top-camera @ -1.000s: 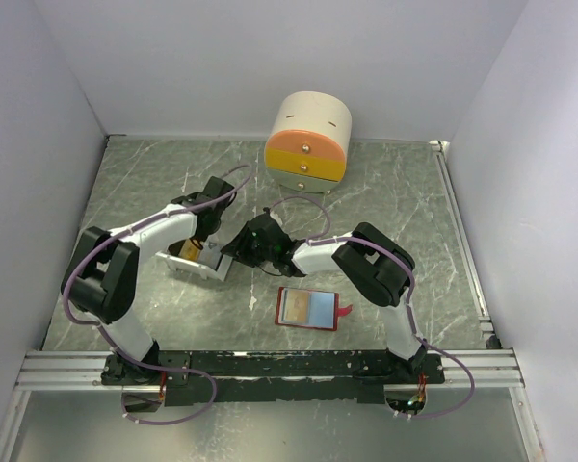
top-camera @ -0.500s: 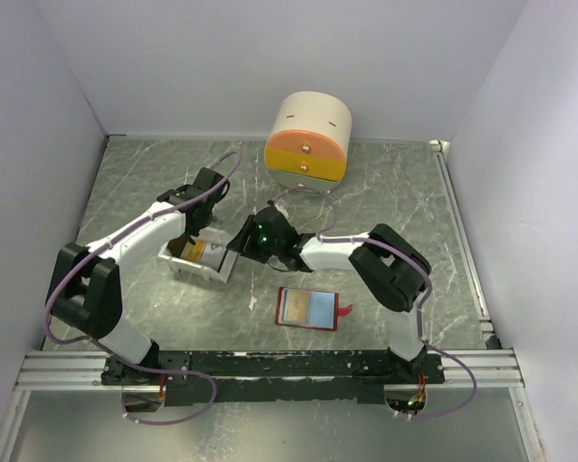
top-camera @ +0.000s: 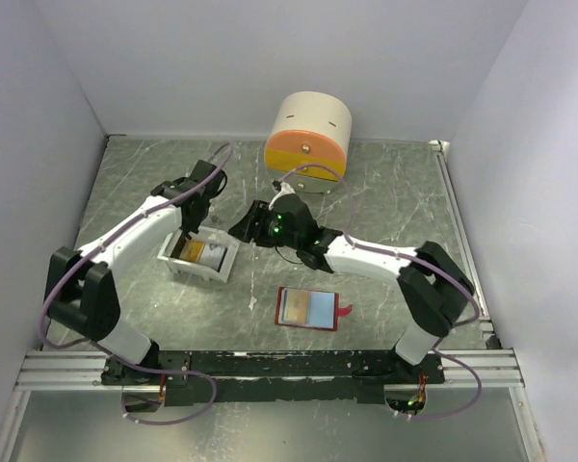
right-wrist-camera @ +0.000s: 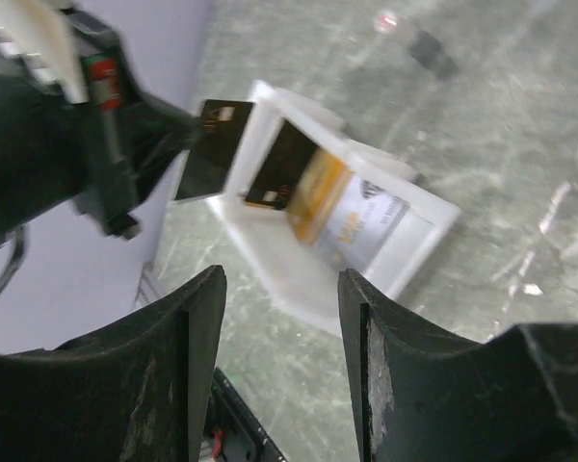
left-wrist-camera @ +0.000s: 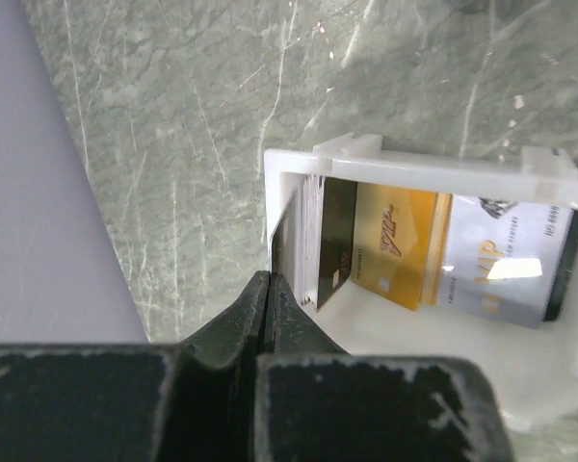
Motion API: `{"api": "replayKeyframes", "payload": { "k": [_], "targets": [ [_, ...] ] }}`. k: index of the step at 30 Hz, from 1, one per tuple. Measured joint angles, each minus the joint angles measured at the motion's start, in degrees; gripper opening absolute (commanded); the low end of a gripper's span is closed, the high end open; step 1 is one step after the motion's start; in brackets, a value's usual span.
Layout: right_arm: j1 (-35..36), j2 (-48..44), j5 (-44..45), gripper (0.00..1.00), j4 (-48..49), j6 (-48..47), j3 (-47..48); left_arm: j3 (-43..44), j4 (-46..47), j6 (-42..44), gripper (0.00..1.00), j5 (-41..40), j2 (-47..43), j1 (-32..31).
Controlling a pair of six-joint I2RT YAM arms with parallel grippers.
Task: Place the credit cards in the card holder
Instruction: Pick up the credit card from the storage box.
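Note:
The credit cards stand in a white tray [left-wrist-camera: 414, 168]: a dark one [left-wrist-camera: 335, 241], a gold one [left-wrist-camera: 395, 245] and a silver one [left-wrist-camera: 501, 260]. My left gripper [left-wrist-camera: 270, 279] is shut on another dark card [left-wrist-camera: 281, 236], seen edge-on at the tray's left end; the right wrist view shows that held card [right-wrist-camera: 212, 144] above the tray's rim [right-wrist-camera: 433, 217]. My right gripper [right-wrist-camera: 281, 279] hangs open and empty just right of the tray [top-camera: 197, 258]. The card holder [top-camera: 308, 308] lies open on the table in front, red with pale-blue and tan sleeves.
A round cream-and-orange drawer box [top-camera: 308, 140] stands at the back, close behind the right arm's wrist. White walls close in the marbled green table on three sides. A rail runs along the near edge by the arm bases.
The left gripper has drawn back and up from the tray with the dark card. The right arm has lifted, its elbow swinging out to the right, its jaws opening wider.

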Motion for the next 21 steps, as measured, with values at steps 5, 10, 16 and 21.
{"api": "replayKeyframes", "payload": {
  "k": [5,10,16,21],
  "targets": [
    [-0.11,-7.50,-3.80,0.50,2.91,-4.15,-2.97,0.94,-0.98,-2.03,0.07,4.09,-6.75,0.04],
    [-0.15,-10.84,-7.02,0.50,5.01,-5.01,-8.61,0.98,-0.39,-3.65,0.07,10.49,-14.60,0.09],
    [-0.33,-13.20,-11.19,0.55,7.72,-6.19,-11.17,0.87,1.90,-7.82,0.07,24.94,-19.50,0.09],
    [-2.03,-18.82,-14.34,0.60,12.61,-3.78,-16.31,-2.29,7.63,-13.68,0.07,38.86,-25.70,0.09]
  ]
}}
